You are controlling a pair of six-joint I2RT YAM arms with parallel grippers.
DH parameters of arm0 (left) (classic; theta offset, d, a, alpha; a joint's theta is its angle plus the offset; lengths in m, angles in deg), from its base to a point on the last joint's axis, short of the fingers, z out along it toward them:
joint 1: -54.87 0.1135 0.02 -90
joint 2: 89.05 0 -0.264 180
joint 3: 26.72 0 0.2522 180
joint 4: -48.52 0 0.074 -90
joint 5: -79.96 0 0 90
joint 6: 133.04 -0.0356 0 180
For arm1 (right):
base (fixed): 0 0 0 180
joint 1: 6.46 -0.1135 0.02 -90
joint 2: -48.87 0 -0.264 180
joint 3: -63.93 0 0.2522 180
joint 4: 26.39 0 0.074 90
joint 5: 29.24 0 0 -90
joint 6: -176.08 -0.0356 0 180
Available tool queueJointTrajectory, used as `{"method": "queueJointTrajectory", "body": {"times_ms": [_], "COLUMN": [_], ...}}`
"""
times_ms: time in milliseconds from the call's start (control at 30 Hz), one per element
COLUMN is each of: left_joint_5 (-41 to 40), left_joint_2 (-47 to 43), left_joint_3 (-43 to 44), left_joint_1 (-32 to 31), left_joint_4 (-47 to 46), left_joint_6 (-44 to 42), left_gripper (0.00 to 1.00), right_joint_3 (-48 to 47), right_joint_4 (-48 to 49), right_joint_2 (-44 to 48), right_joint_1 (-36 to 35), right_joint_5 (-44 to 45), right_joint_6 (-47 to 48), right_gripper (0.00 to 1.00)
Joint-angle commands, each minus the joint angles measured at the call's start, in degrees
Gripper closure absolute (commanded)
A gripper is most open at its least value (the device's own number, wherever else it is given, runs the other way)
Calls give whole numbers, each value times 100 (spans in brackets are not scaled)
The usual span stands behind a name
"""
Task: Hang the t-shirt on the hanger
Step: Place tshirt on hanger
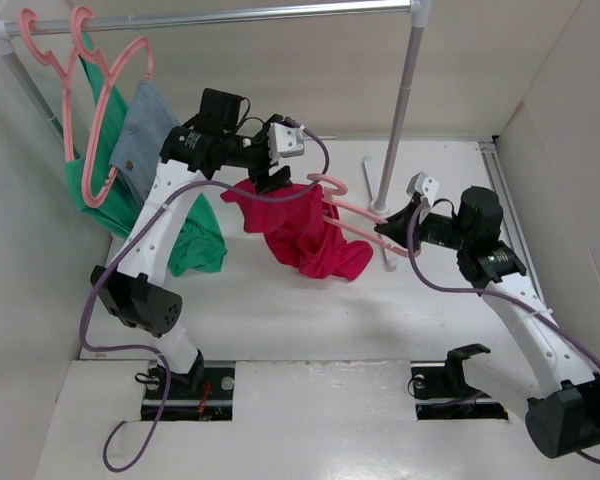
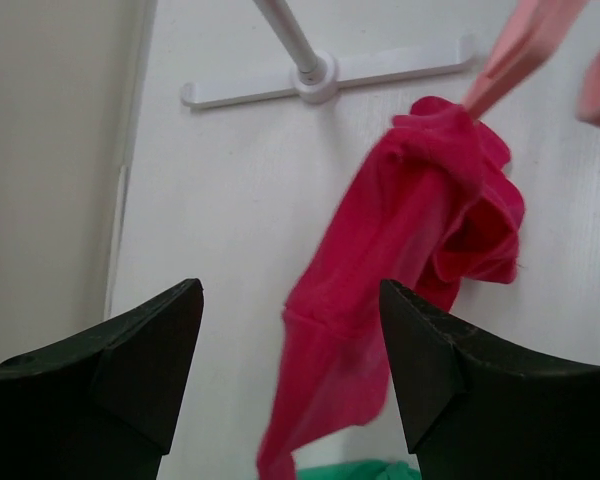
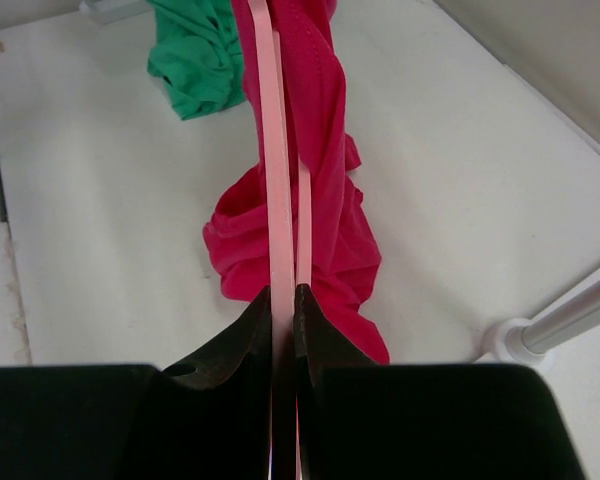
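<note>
A silver metal clothes rail runs across the top, its upright pole standing on a white crossbar foot on the white surface. Two pink plastic hangers hook over the rail at the left, draped with a green cloth garment (its lower end lies bunched on the surface) and a grey-blue denim garment.

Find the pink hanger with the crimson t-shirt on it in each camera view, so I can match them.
Top external: hanger centre-right, from t-shirt to right gripper.
Left wrist: hanger in the top right corner.
Right wrist: hanger runs up the centre.
Shared landmark: the crimson t-shirt draped on it.
</note>
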Motion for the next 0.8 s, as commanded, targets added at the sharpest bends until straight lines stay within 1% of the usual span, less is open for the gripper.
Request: {"method": "queueJointTrajectory", "body": {"times_ms": [0,67,133,167,200,300,367,467,533,667,700,767], "left_joint_5": [712,712,616,529,362,133,79,-69,-184,-255,-255,-255], "left_joint_2": [-243,-243,-243,-243,-304,-357,-357,-357,-357,-304,-304,-304], "left_joint_3": [247,37,-192,-323,-568,-781,-834,-966,-1141,-1335,-1335,-1397], "left_joint_1": [-30,-161,-223,-293,-294,-294,-294,-347,-487,-549,-601,-601], "left_joint_4": [638,798,799,659,222,-413,-862,-1065,-1223,-1302,-1302,-1302], "left_joint_6": [-315,-509,-580,-354,-143,446,614,615,667,668,668,668], "left_gripper": [32,32,31,26,25,24,24,24,26,56,68,80], "right_joint_3": [-215,-347,-504,-558,-558,-620,-620,-620,-620,-620,-620,-620], "right_joint_4": [448,448,448,448,448,343,342,342,342,290,290,290], "right_joint_2": [88,18,-148,-149,-201,-202,-141,-140,-140,-140,-140,-140], "right_joint_1": [104,104,104,104,104,51,51,-1,-54,-106,-107,-107], "right_joint_5": [430,483,290,237,158,105,52,-1,-62,-10,-10,-10], "right_joint_6": [73,125,178,178,178,178,230,231,231,231,231,231], "right_gripper": [100,100,100,100,100,100,100,100,100,100,100,100]}}
